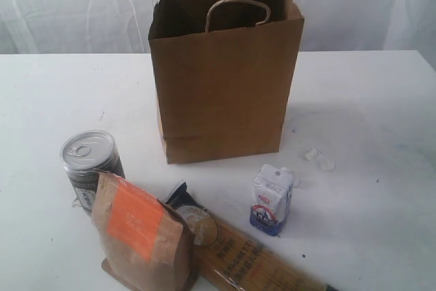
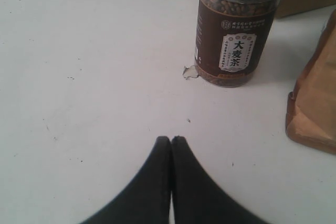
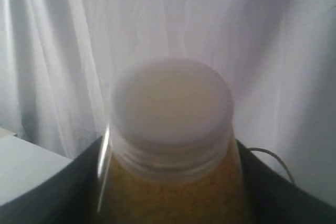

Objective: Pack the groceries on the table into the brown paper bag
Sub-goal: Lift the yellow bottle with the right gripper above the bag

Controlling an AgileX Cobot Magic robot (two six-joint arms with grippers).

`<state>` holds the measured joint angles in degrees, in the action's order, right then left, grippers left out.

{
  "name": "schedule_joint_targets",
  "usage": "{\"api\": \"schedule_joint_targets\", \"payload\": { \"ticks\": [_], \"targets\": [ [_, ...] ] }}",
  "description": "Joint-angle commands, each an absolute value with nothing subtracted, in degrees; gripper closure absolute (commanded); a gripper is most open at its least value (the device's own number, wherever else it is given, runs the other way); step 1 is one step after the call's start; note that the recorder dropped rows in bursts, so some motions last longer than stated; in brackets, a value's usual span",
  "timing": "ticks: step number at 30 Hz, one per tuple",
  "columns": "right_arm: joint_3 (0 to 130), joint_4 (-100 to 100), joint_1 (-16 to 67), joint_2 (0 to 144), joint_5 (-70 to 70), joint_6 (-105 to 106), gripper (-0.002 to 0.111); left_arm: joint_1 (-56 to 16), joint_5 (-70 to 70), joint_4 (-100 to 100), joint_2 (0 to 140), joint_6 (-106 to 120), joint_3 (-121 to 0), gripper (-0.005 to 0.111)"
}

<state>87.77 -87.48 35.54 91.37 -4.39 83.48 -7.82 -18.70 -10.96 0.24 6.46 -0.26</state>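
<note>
Right pincer [image 3: 169, 203] is clamped on the yellow bottle [image 3: 172, 108] above the paper bag [image 1: 225, 93]. Left pincer [image 2: 171, 141] is pressed together over the table [image 2: 79, 77], near the can [image 2: 233, 40].

Blocked in front by can [image 1: 88, 158], pouch [image 1: 139, 236], spaghetti packet [image 1: 252, 264], carton [image 1: 272, 199]; lay open over table [image 1: 368, 120] right of brown paper bag [image 1: 225, 93].

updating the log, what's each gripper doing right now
Left gripper: shut, holding nothing.
Right gripper: shut on the yellow white-capped bottle.
</note>
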Motion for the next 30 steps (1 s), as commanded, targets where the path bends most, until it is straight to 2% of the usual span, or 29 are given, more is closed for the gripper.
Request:
{"api": "schedule_joint_targets", "payload": {
  "ticks": [1, 9, 13, 20, 30],
  "targets": [
    [87.9, -87.8, 35.3, 90.3, -3.4, 83.7, 0.096, -8.2, -19.1, -11.5, 0.0, 6.3, 0.0, 0.107],
    [81.4, -87.5, 35.3, 89.5, 2.8, 83.7, 0.096, -8.2, -19.1, -11.5, 0.0, 6.3, 0.0, 0.107],
    [77.2, -87.5, 35.3, 88.8, 0.9, 83.7, 0.098, -8.2, -19.1, -11.5, 0.0, 6.3, 0.0, 0.107],
    [76.6, -87.5, 35.3, 88.7, -6.2, 83.7, 0.099, -8.2, -19.1, -11.5, 0.0, 6.3, 0.0, 0.107],
    [77.5, -87.5, 35.3, 87.7, -5.1, 83.7, 0.099, -8.2, -19.1, -11.5, 0.0, 6.3, 0.0, 0.107]
  ]
}}
